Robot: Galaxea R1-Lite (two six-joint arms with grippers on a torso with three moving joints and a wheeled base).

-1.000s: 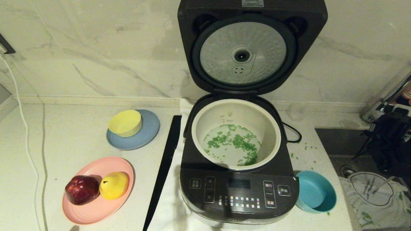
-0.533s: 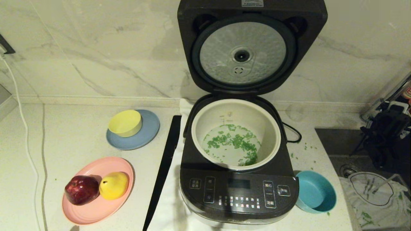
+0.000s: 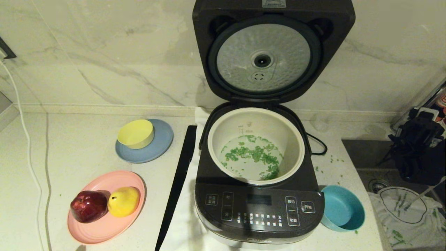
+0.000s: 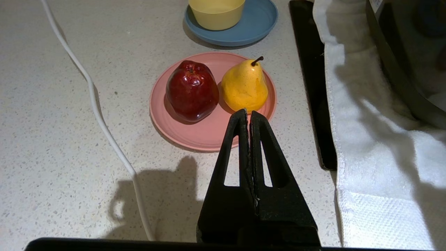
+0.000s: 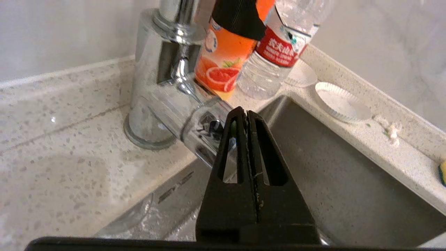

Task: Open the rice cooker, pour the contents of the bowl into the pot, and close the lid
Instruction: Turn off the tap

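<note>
white chinese button labels on rice cooker (image 3: 259, 195) panel, illegible

Pale speckled stone bench (image 3: 87, 146) is backed by a white marble-look wall (image 3: 104, 59) with grey veining; a low upstand is seen along the joint. A dark recessed sink (image 5: 331, 181) is set into the bench at the right, with a chrome tap (image 5: 167, 80) at its back corner. A thin white cable (image 3: 24, 129) is run down the left side of the bench. Warm overhead light is indicated; soft shadows are cast on the bench.
</note>
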